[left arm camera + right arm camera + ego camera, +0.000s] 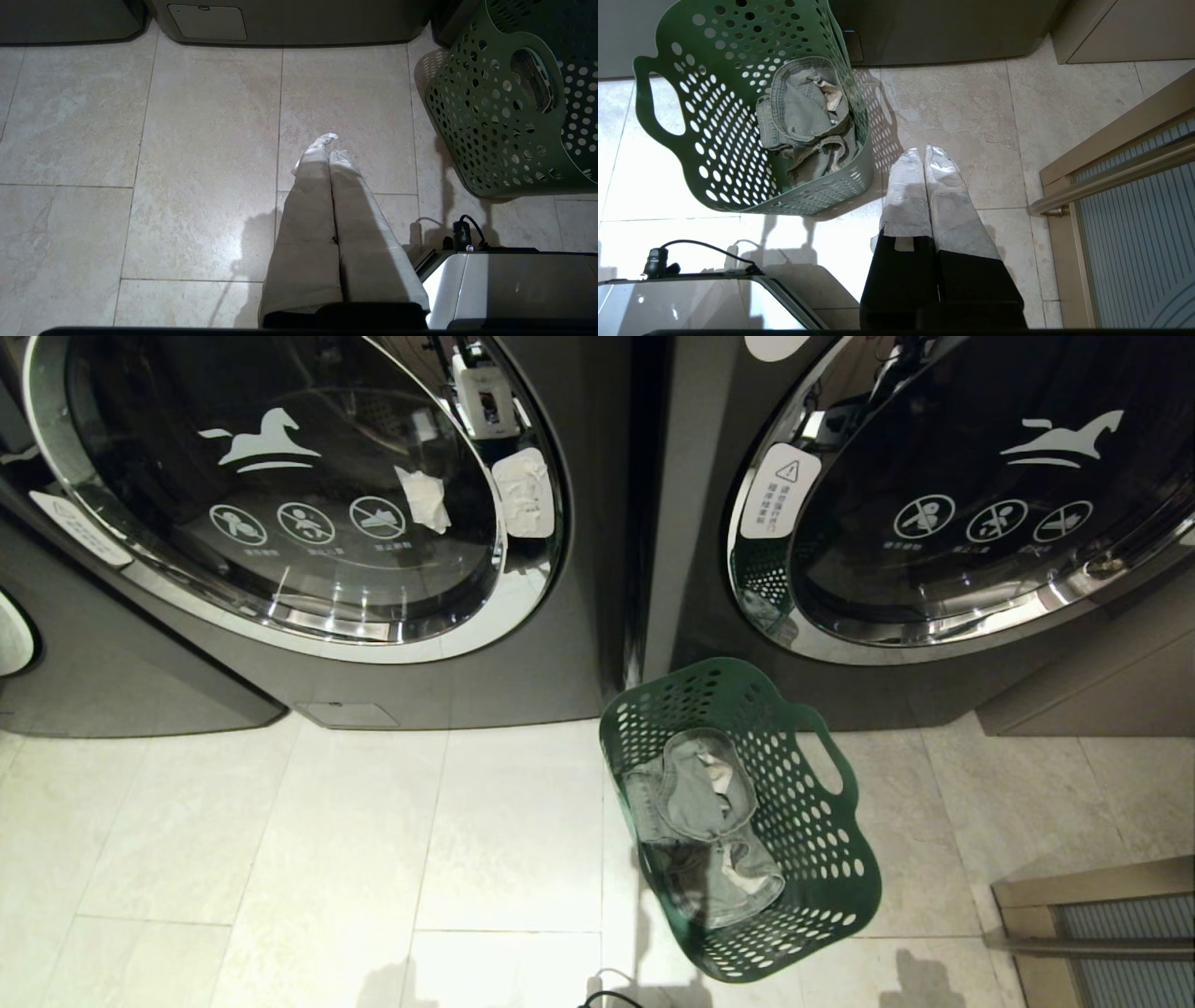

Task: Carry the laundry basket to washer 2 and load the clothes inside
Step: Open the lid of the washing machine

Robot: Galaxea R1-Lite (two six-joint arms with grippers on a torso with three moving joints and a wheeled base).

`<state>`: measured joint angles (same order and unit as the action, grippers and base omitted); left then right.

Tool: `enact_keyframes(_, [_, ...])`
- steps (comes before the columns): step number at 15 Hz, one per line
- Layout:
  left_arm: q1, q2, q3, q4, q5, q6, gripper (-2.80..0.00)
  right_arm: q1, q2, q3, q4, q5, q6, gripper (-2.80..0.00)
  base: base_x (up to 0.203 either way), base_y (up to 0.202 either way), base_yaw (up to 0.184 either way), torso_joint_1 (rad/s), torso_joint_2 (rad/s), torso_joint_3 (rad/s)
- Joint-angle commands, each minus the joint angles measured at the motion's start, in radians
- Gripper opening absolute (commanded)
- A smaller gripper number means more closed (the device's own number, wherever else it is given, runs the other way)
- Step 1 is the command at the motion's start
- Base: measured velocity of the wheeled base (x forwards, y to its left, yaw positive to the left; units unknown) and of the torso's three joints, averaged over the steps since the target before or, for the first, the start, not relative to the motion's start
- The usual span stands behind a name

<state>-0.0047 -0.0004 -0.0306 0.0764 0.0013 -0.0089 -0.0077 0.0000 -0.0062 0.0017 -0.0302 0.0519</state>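
A: Where is the laundry basket?

B: The green laundry basket point(822, 859) stands on the floor tiles point(280, 840) before two closed washer doors, grey clothes point(700, 821) inside.

A: And the arms?

B: The left gripper point(329, 142) and right gripper point(923, 151) hang above the floor either side of it, fingers pressed together, empty.

A: Risks?

B: Probably a one-sided lift tipping the clothes out

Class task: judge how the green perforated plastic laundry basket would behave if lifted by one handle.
The green perforated plastic laundry basket probably feels light: thin holed walls, only crumpled grey denim clothes inside. Lifted by one handle, it would likely tilt. Its walls may flex somewhat.
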Motion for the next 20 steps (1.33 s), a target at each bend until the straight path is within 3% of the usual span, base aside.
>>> enact_keyframes(1, [-0.001, 0.0, 0.0, 0.0, 0.0, 0.0, -2.8, 0.0, 0.002, 0.0, 0.0, 0.0, 0.0, -2.8, 0.0, 0.0, 0.0, 0.0, 0.0, 0.0])
enact_keyframes(20, [0.0, 0.0, 0.0, 0.0, 0.0, 0.0, -2.8, 0.001, 0.002, 0.0, 0.0, 0.0, 0.0, -2.8, 0.0, 0.0, 0.0, 0.0, 0.0, 0.0])
